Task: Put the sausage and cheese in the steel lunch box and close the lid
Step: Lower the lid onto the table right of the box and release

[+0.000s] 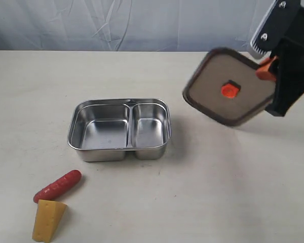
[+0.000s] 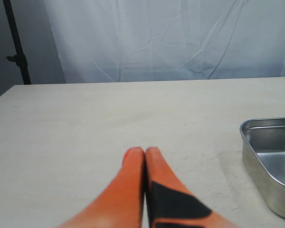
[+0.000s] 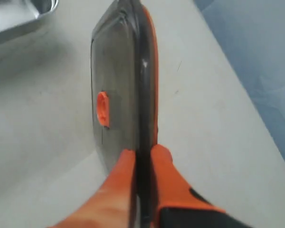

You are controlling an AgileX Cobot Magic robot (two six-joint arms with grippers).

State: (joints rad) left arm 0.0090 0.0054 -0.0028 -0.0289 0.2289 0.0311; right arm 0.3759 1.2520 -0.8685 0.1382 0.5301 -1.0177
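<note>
The steel lunch box (image 1: 119,129) stands open and empty in the middle of the table, its corner showing in the left wrist view (image 2: 270,161). Left of its front lie the red sausage (image 1: 57,186) and, just below it, the yellow cheese (image 1: 47,219). My right gripper (image 1: 266,68) is shut on the rim of the dark lid (image 1: 228,88), holding it tilted in the air to the right of the box. In the right wrist view the lid (image 3: 118,95) stands edge-on between the orange fingers (image 3: 164,171). My left gripper (image 2: 145,151) is shut and empty, left of the box.
The beige table (image 1: 218,192) reaches to a pale cloth backdrop (image 1: 142,23) at the far edge. A dark stand (image 2: 16,42) rises at the table's far corner in the left wrist view.
</note>
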